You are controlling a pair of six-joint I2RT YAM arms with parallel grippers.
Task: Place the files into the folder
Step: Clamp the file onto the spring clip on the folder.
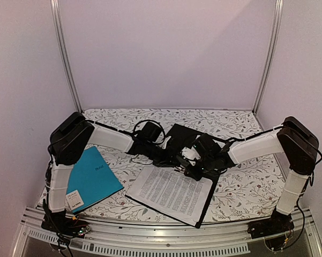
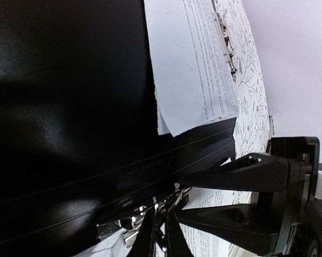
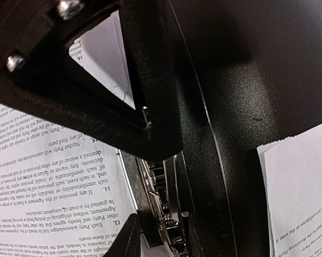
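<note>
Top external view: the black folder lies open mid-table, and the files lie on its near leaf. The sheets' long edge runs left to right, slanted so that the right end comes toward me. Their near corner stops just short of the table's front edge. The folder's other leaf points away toward the back wall.

The left arm and right arm meet over the fold between the two leaves, so it is crowded there. Bare floral tablecloth lies to the right and along the far edge. A teal folder takes the near left corner, well apart from the files. Pale walls close in three sides.

On the left wrist view, my left gripper has its fingers pressed together by the metal at the fold; I cannot tell whether anything is pinched. On the right wrist view, my right gripper stands narrow with the silver clip between its fingers. I cannot tell whether it grips the clip.
</note>
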